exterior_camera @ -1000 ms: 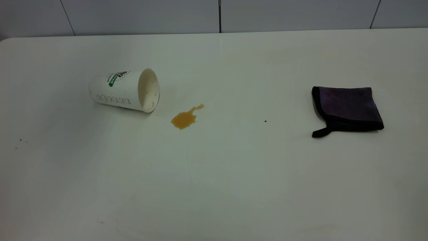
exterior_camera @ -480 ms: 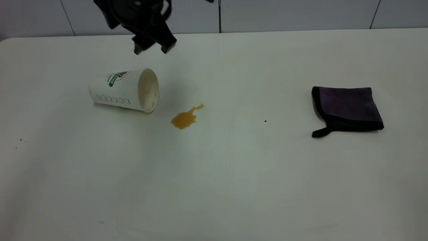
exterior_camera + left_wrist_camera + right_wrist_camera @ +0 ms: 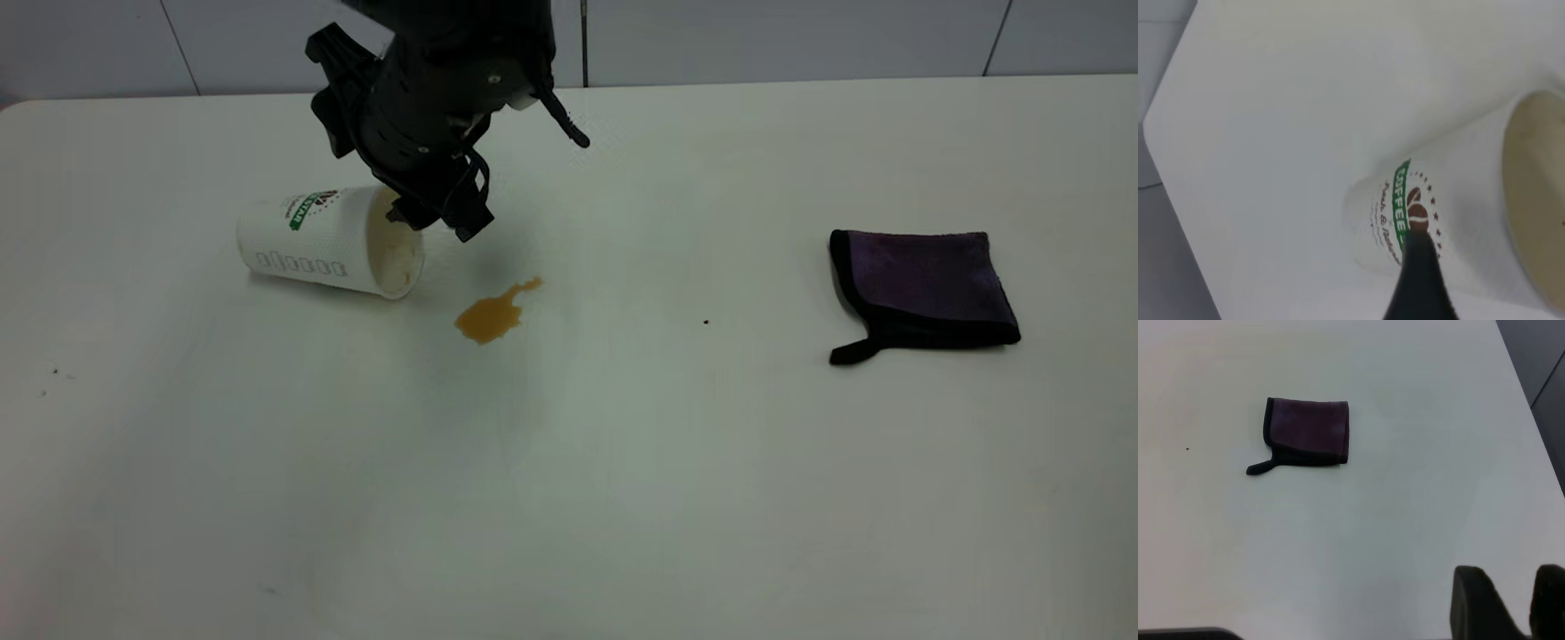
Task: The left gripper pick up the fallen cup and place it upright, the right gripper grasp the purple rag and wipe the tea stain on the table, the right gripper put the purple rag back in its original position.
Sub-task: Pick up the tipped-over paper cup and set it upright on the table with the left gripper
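Observation:
The cup [image 3: 320,240] lies on its side at the table's [image 3: 622,489] left, with its mouth towards the tea stain [image 3: 493,313]. My left gripper [image 3: 434,222] is open and hangs just above and beside the cup's mouth, apart from it. In the left wrist view one black finger [image 3: 1418,280] shows in front of the cup's logo [image 3: 1411,213]. The purple rag [image 3: 925,284] lies flat at the right and also shows in the right wrist view [image 3: 1308,430]. My right gripper [image 3: 1509,572] is far from the rag, with a narrow gap between its fingers and nothing in it. It is out of the exterior view.
A tiny black speck [image 3: 706,322] lies between the stain and the rag. A grey tiled wall [image 3: 800,36] runs behind the table's far edge. The table's edge shows in the right wrist view [image 3: 1528,400].
My left gripper has come down from above the far edge to the cup's mouth. The cup, the stain and the rag have not moved.

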`<action>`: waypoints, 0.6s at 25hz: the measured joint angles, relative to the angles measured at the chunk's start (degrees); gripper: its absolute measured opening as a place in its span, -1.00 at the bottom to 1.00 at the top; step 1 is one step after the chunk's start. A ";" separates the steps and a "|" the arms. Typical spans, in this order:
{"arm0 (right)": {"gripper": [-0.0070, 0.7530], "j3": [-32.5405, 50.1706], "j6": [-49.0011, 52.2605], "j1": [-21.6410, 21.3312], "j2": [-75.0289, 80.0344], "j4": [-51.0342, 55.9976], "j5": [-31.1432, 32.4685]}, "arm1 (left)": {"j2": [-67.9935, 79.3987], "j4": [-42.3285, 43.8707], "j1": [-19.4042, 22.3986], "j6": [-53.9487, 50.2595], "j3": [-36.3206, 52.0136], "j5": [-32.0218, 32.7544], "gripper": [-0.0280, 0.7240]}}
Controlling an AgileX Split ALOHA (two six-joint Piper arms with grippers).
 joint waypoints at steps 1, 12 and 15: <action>-0.37 0.00 0.00 0.00 0.00 0.00 0.00 | 0.81 1.21 0.00 -0.84 -0.02 -0.16 0.65; -0.37 0.00 0.00 0.00 0.00 0.00 0.00 | 2.94 7.92 1.99 -7.28 -0.02 -0.84 0.21; -0.37 0.00 0.00 0.00 0.00 0.00 0.00 | 2.94 8.11 3.12 -7.32 -0.02 -0.48 -0.25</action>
